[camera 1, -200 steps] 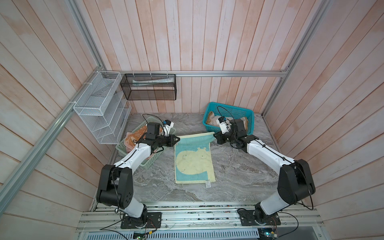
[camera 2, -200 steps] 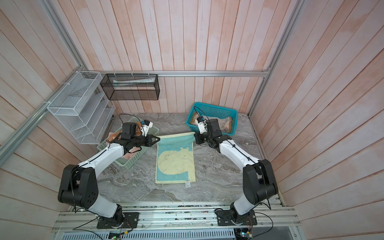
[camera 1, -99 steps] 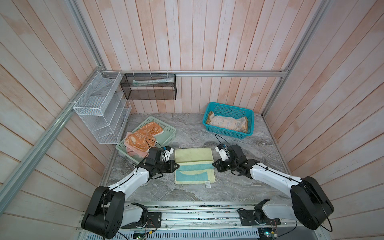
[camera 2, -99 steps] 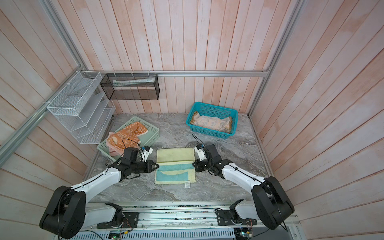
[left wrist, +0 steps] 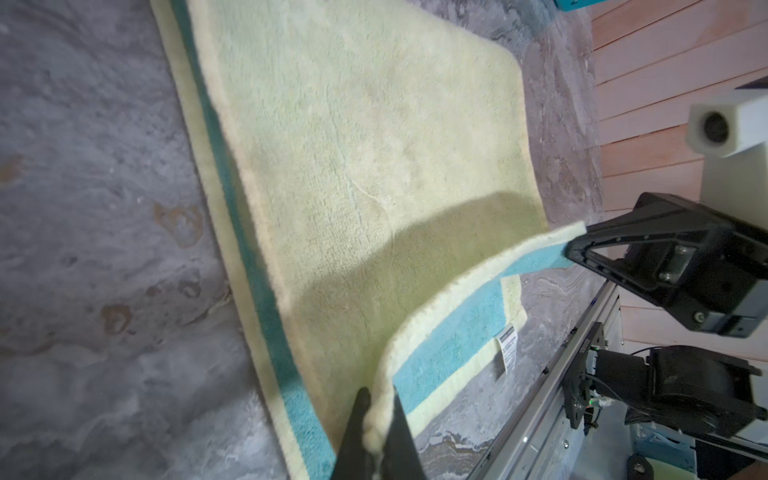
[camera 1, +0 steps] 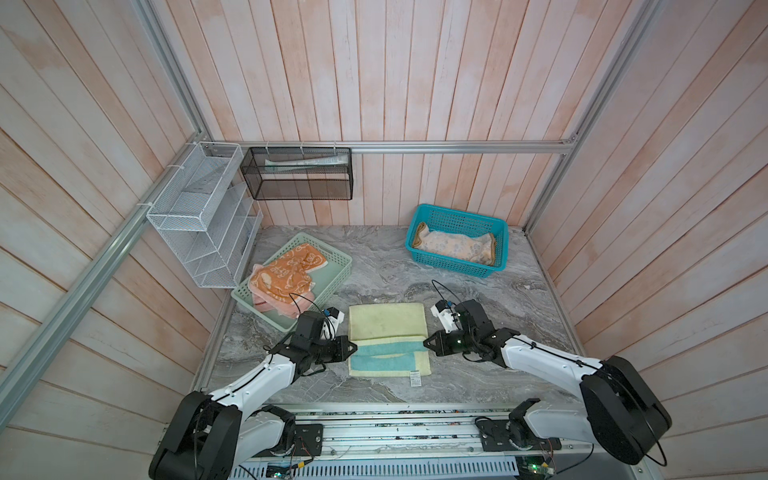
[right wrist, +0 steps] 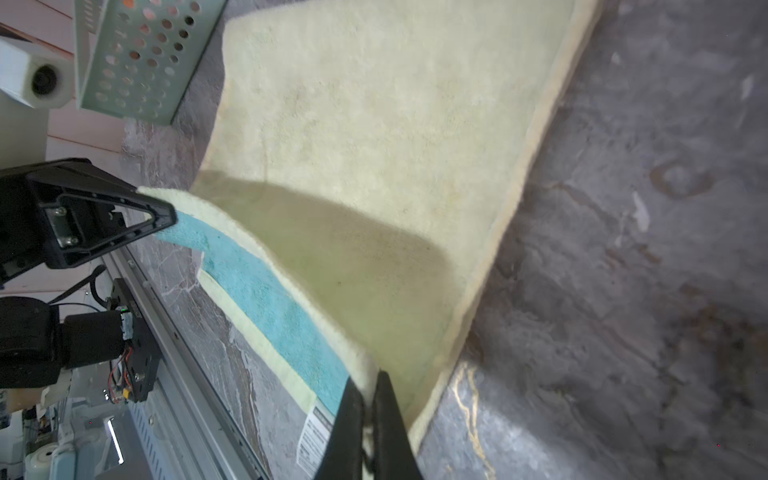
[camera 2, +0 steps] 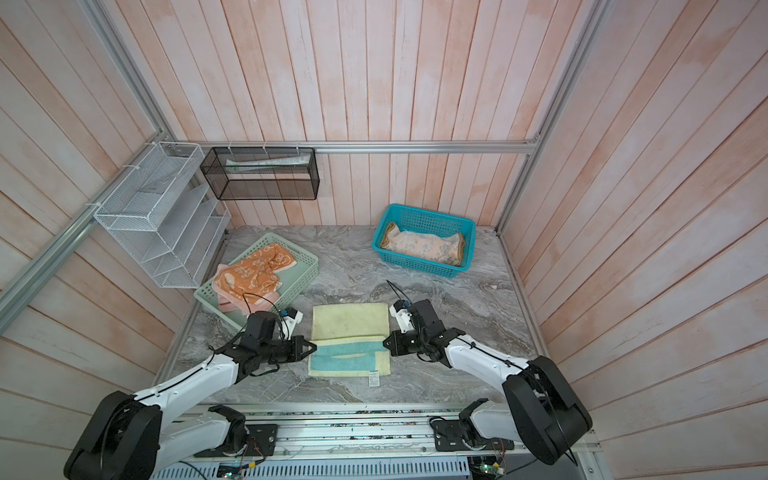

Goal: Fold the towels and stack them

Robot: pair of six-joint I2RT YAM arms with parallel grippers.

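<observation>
Pinching yellow-green towel [camera 1: 388, 322], stretched btwn L gripper [camera 1: 353, 347] & R gripper [camera 1: 426, 343].

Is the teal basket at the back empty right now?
No, a peach paw-print towel lies inside the teal basket, filling most of its floor.

No legible text anywhere. Only candidate: white care tag [camera 1: 414, 378] at lower right corner of pale yellow-green towel [camera 1: 388, 322], lower centre in both top views. Dark print lines visible in wrist views, too blurred to read.
</observation>
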